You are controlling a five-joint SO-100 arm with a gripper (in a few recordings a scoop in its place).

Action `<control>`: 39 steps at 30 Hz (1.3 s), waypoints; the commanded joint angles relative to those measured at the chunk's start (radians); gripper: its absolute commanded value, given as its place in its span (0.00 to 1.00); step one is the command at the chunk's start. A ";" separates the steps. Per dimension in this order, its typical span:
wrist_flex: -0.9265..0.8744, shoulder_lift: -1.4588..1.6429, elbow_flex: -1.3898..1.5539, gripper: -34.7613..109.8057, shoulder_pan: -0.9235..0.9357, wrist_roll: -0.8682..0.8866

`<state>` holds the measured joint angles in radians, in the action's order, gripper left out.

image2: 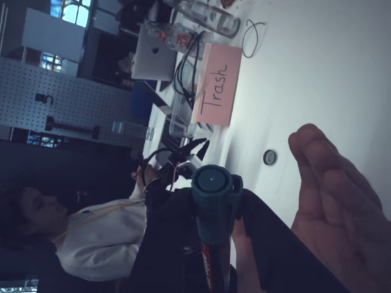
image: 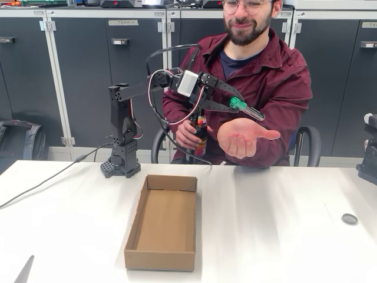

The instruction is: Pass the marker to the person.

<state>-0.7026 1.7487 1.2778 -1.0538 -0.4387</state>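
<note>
The marker [image: 244, 108], with green cap and dark barrel, is clamped between the fingers of the gripper [image: 234, 104], its tip pointing out to the right in the fixed view. The person [image: 253, 65] sits behind the table, one open palm [image: 240, 139] just below the gripper.

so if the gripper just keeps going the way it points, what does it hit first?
Probably nothing at once: the gripper, shut on the marker, points right and slightly down, passing just above the person's open hand. Depth is unclear, so the marker tip might brush the fingers.
</note>
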 commanded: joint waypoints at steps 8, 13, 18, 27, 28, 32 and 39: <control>-0.015 0.166 0.215 0.21 -0.020 0.054; 0.011 0.193 0.316 0.21 0.012 0.058; 0.061 0.212 0.407 0.21 0.038 0.055; 0.117 0.218 0.428 0.27 0.054 0.075; 0.120 0.219 0.428 0.29 0.055 0.077; 0.129 0.218 0.433 0.31 0.057 0.067; 0.153 0.212 0.428 0.37 0.061 0.051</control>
<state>-0.5737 1.9282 1.7165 -0.9894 -0.3743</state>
